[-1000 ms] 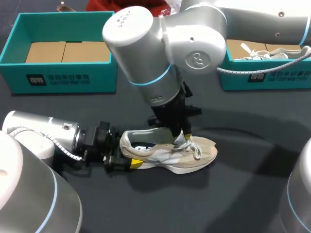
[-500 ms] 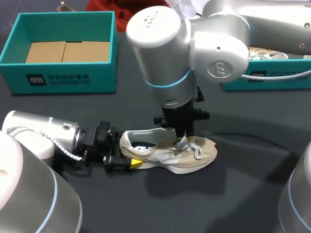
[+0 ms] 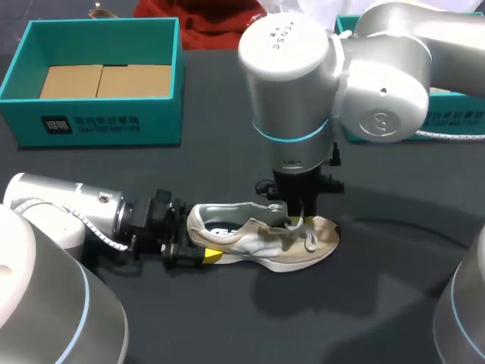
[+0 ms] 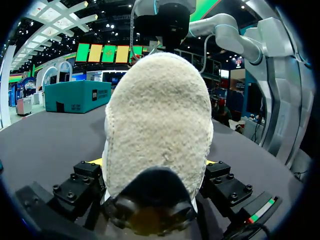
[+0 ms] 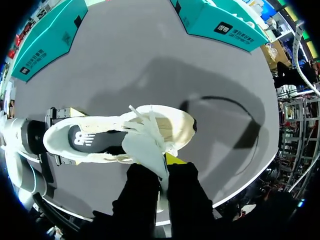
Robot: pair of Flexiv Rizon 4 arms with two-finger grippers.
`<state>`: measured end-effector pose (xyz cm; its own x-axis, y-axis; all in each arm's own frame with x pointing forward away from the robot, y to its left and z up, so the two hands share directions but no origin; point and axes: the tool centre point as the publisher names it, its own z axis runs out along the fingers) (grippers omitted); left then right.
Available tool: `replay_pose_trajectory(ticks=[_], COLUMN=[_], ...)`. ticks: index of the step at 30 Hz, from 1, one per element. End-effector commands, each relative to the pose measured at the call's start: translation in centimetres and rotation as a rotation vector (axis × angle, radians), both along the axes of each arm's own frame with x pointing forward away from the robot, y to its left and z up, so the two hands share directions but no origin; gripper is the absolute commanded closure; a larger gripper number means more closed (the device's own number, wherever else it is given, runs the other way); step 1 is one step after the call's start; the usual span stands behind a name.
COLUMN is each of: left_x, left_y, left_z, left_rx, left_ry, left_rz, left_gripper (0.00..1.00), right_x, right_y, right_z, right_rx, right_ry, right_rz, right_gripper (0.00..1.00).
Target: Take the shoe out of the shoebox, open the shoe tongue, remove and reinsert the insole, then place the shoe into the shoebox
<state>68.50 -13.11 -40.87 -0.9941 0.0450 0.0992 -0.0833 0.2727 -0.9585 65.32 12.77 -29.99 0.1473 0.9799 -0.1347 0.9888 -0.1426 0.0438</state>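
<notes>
A beige shoe lies on its sole on the dark table, toe to the right. My left gripper holds its heel from both sides; in the left wrist view the fuzzy heel fills the space between the wide-set fingers. My right gripper comes down from above and is shut on the shoe tongue, pinched between its black fingers beside the white laces. The dark insole shows inside the shoe's mouth.
A teal shoebox with a cardboard lining stands at the back left. A second teal box stands at the back right, mostly behind my right arm. Bare table lies in front of and to the right of the shoe.
My right arm has swung to the right, carrying the pinched tongue a little toward the toe. The left gripper and the shoe's heel have stayed put.
</notes>
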Motion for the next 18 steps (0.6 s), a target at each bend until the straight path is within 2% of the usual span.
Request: replay_pose_trajectory(ticks=[1, 4, 8, 12, 18], left_x=[-0.1, -0.1, -0.1, -0.1, -0.1], left_y=[0.3, 0.3, 0.3, 0.3, 0.3], left_z=[-0.4, -0.4, -0.4, -0.4, -0.4], left_rx=[0.002, 0.002, 0.002, 0.002, 0.002], left_ry=[0.0, 0.0, 0.0, 0.0, 0.0], left_rz=[0.002, 0.002, 0.002, 0.002, 0.002], left_gripper=[1.0, 1.0, 1.0, 1.0, 1.0], right_x=[0.3, 0.3, 0.1, -0.1, -0.3], right_y=[-1.1, -2.0, -2.9, -3.4, -3.7], right_z=[-0.9, -1.7, -2.3, -2.5, -2.4], right_rx=[0.117, 0.234, 0.274, 0.326, 0.376], right_ry=[0.008, 0.092, 0.114, 0.106, 0.046], right_rz=[-0.613, -0.591, -0.603, -0.584, -0.505], right_gripper=[1.0, 1.0, 1.0, 1.0, 1.0])
